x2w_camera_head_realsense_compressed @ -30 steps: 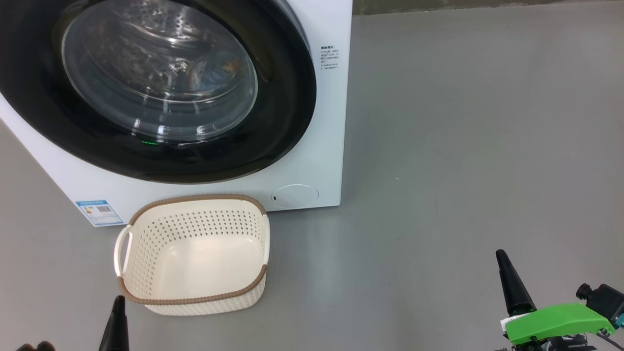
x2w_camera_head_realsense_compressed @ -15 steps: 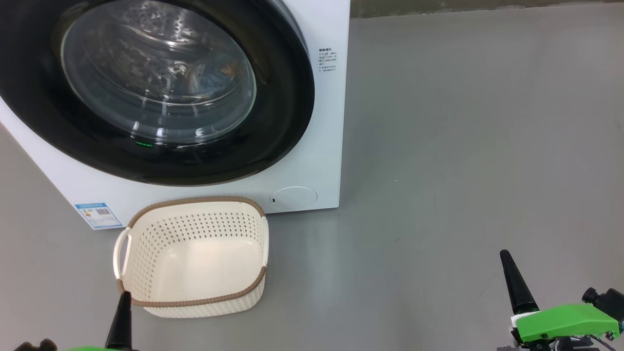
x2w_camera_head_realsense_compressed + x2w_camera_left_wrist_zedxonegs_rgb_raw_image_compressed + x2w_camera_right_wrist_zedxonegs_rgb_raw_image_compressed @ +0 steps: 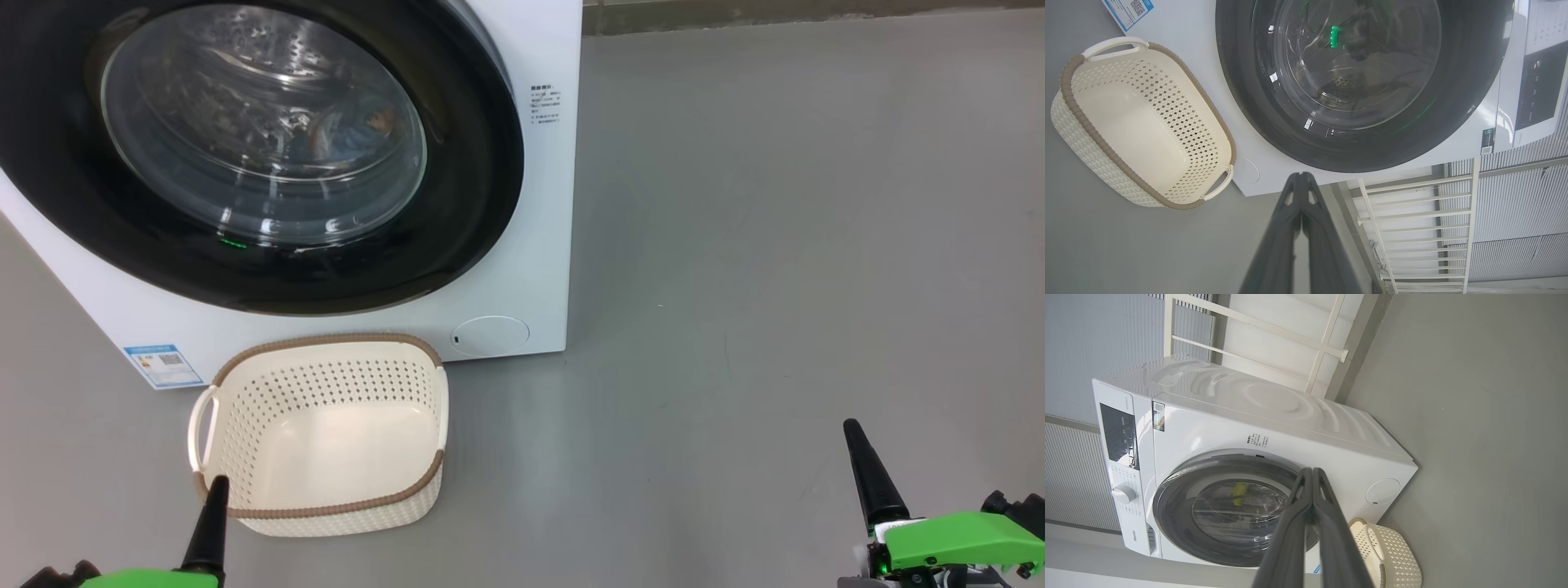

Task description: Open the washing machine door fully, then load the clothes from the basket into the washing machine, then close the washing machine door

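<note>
Grey floor [image 3: 775,245] takes up most of my head view. The washer [image 3: 543,204] stands at upper left, its white front turned toward me. Its door [image 3: 465,204] lies flat against that front, closed. Through the glass I can make out the clothes [image 3: 359,122], a blue patch with orange, inside the drum. The basket [image 3: 326,380] sits on the floor just in front of the washer, below the door, its bare cream bottom showing. A blue sticker [image 3: 163,365] and a round cap [image 3: 490,335] sit low on the washer front, to either side of the basket.

My left hand [image 3: 217,492] has its fingers pressed together, holding nothing. Its tip overlaps the basket's near-left corner in the head view, while the wrist view shows it apart from the basket. My right hand [image 3: 855,433] is likewise pinched closed on nothing, over the floor, well to the right.
</note>
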